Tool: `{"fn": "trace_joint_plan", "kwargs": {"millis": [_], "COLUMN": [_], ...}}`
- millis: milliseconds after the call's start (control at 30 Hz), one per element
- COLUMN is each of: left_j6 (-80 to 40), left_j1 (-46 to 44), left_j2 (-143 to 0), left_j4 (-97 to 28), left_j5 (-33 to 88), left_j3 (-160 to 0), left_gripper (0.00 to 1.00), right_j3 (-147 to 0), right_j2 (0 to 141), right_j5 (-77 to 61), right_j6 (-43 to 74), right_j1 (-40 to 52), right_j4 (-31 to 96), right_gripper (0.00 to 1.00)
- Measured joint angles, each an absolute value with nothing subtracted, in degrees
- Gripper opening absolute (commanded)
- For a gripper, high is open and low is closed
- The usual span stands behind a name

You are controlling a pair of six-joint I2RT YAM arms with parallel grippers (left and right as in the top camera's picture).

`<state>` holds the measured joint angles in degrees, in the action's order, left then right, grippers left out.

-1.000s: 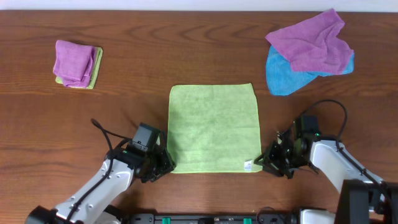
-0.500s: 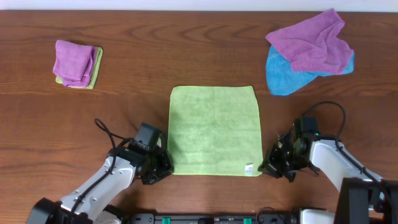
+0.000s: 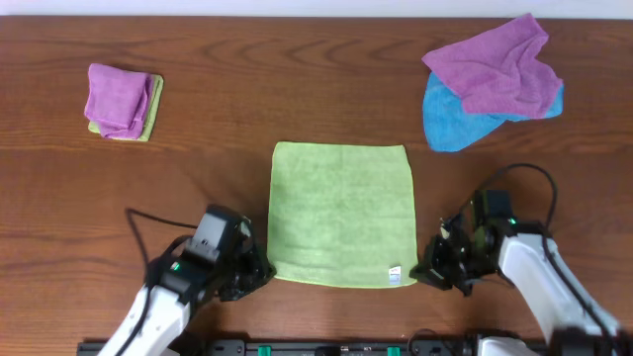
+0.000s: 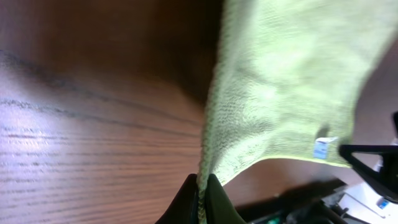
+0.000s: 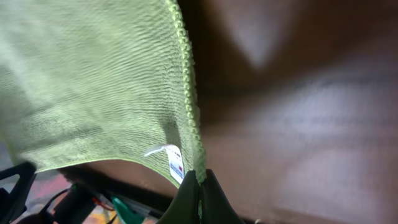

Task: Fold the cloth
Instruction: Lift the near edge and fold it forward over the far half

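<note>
The light yellow-green cloth [image 3: 341, 210] lies spread in the middle of the table, its near edge raised off the wood. Its small white tag [image 3: 394, 271] sits near the near right corner and shows in the right wrist view [image 5: 175, 160] and the left wrist view [image 4: 321, 148]. My left gripper [image 3: 259, 272] is shut on the cloth's near left corner [image 4: 202, 186]. My right gripper [image 3: 419, 274] is shut on the near right corner [image 5: 199, 177]. The cloth [image 4: 280, 81] hangs up from both pairs of jaws [image 5: 93, 81].
A purple cloth [image 3: 495, 67] lies over a bright blue cloth [image 3: 457, 124] at the far right. A folded purple cloth [image 3: 119, 99] on a folded yellow-green one [image 3: 150, 117] sits at the far left. The table's front edge runs on the near side of both grippers.
Both grippers have drawn toward the table's front edge with the corners pinched, and the cloth's near edge has lifted and shifted slightly nearer.
</note>
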<state>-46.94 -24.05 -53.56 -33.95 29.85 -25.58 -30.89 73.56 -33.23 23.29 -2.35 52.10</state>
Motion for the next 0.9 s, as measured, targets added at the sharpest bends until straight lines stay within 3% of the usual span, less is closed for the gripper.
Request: {"fn": "trace_joint_plan", "kwargs": {"millis": [233,400,700,900], "left_j6": [-48.2,-49.6,-50.6,-50.7], "left_j1": [-24.1,-24.1,-20.3,-12.4], "left_j2": [-40.2,-40.4,-57.4,-75.1], "left_j4": [-38.5,-31.8,-6.9,9.8], "left_j5": [29.5,26.3,21.0,25.0], "left_j3": [-25.6,-25.5,-25.3,-26.7], "left_gripper": [0.06,0.06,0.06,0.06], "right_j3": [-31.9,-31.9,-32.6,-40.6], "right_j2": [57.0,54.1,70.9,85.1], "right_j5": [-34.1,-34.3,-37.8,-38.1], "right_j6": [23.6,25.9,31.6,33.7], "right_j1": [-2.3,-2.3,-2.2,0.3], "right_j4": [54.7,47.3,20.7,12.7], "right_gripper": [0.02,0.02,0.02,0.02]}}
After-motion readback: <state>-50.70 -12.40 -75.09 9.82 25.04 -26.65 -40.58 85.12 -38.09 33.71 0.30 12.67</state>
